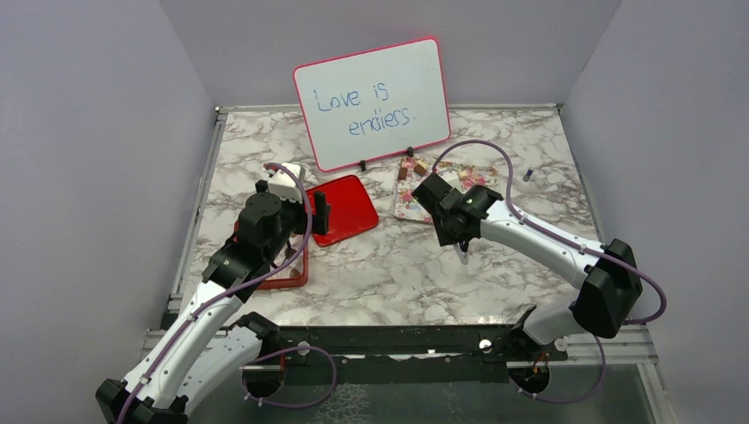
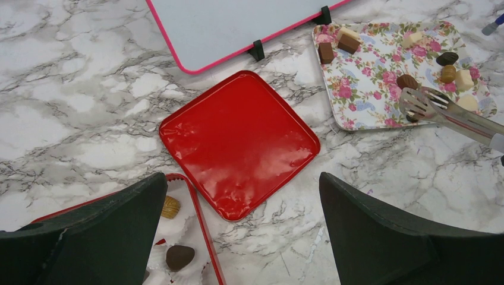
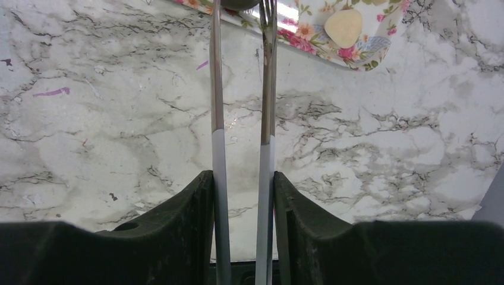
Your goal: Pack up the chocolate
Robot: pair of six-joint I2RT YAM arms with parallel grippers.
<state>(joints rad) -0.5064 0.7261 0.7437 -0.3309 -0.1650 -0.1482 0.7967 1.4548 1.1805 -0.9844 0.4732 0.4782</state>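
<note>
**Tongs at the tray**

The right jaws clamp the tongs [image 3: 265, 89], tips at a dark chocolate [image 2: 407, 81] on the tray [image 2: 368, 89]; others sit in the box [image 2: 200, 228]. The left jaws gape above the lid [image 2: 238, 142]. Pieces look small, light, slick and easily marred: pinch gently across the sides.

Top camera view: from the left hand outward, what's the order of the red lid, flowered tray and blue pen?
1. red lid, right beside the left hand.
2. flowered tray, mid-table, under the other arm.
3. blue pen, far right.
</note>
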